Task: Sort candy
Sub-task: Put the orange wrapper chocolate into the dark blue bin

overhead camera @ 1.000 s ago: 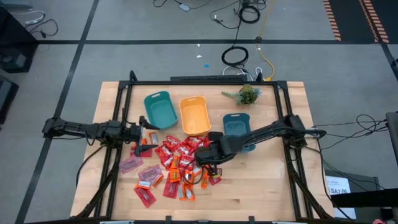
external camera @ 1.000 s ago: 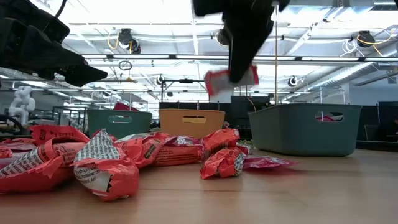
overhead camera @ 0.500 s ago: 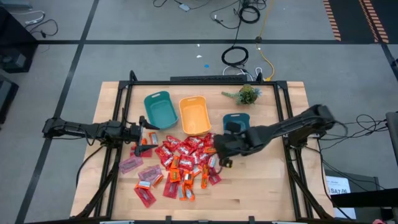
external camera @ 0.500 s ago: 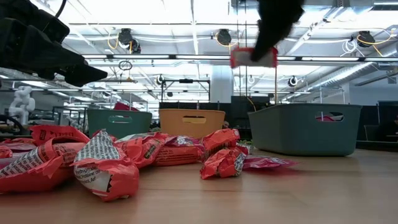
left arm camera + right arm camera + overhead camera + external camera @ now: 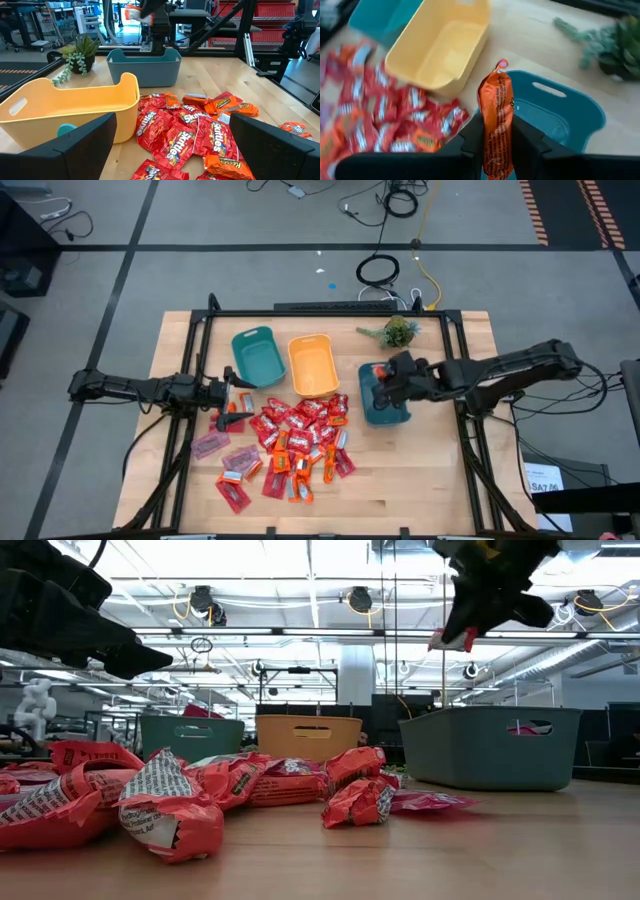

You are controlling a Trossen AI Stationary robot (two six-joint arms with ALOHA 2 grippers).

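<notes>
Right gripper (image 5: 385,387) clamped on an orange candy (image 5: 496,127), hovering above the teal bin (image 5: 383,416). Candy pile (image 5: 290,442) well off to its side; left gripper (image 5: 243,397) spread apart beside it.

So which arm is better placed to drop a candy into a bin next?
Right: the right gripper holds an orange candy above the right teal bin. The left gripper waits open by the pile.

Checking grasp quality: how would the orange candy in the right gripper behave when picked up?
The orange candy, clamped in the right gripper, stands upright unbent, so probably fairly stiff. Its glossy wrapper looks slippery. Being small and flat, it is likely light.
</notes>
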